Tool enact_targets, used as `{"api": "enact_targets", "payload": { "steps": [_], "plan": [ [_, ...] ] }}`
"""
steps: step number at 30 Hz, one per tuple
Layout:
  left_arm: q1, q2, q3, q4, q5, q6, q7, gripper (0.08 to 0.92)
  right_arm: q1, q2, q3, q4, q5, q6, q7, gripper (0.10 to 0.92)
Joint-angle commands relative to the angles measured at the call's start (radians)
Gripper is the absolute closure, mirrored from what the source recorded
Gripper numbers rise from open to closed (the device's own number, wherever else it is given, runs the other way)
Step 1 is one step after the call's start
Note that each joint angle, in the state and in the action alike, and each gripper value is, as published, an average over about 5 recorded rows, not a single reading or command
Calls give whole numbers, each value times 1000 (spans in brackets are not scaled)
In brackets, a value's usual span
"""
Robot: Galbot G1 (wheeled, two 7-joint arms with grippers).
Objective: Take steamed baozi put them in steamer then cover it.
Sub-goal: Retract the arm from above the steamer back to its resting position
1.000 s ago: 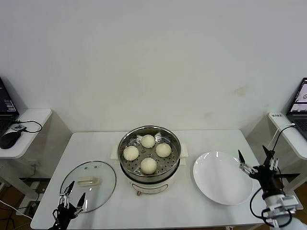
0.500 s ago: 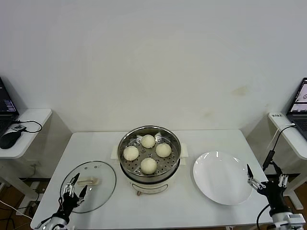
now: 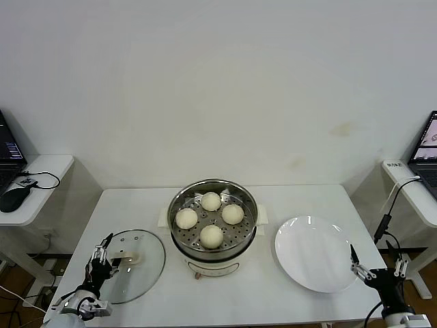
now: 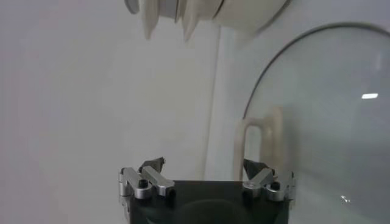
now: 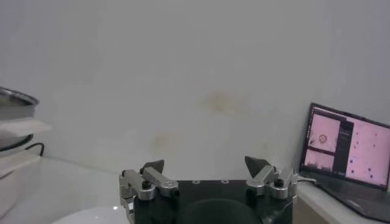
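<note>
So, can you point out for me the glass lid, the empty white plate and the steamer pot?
glass lid point(image 3: 140, 265): head view, on the bare glass right of its handle.
white plate point(image 3: 315, 254): head view, on its bare middle.
steamer pot point(image 3: 250, 205): head view, on the shiny steel rim.

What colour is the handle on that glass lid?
Cream-white, the handle at the centre of the lid; the left wrist view shows it best.

- You have the steamer point(image 3: 213, 229) at the middle of the table point(image 3: 287, 311), with the four steamed baozi point(image 3: 212, 236) inside on its tray.
- To your left of it the cover point(image 3: 130, 263) lies flat on the table.
- To your right of it sits the plate point(image 3: 315, 254).
- Your left gripper point(image 3: 101, 258) hangs at the cover's left edge; your right gripper point(image 3: 374, 263) is past the plate's right edge.
</note>
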Motion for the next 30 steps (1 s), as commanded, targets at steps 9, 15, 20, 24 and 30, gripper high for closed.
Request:
{"api": "enact_targets", "payload": {
  "steps": [9,15,20,24,30],
  "plan": [
    [-70,-24,12,56,21,0,3,198,-2,12,-13,-11,-15,4,-3,202],
    [-74,-34,21,74,39,-4,4,354,-3,12,-15,-12,-17,5,-4,203],
    [-69,-41,18,80,46,-18,-11,493,-3,12,-15,-14,-17,7,-5,203],
    [-51,-45,5,68,50,-41,-56,614,-1,12,-17,-14,-18,8,-5,203],
    [19,-48,-40,-13,77,-33,-148,785,0,13,-25,-12,-20,6,-5,203]
  ]
}}
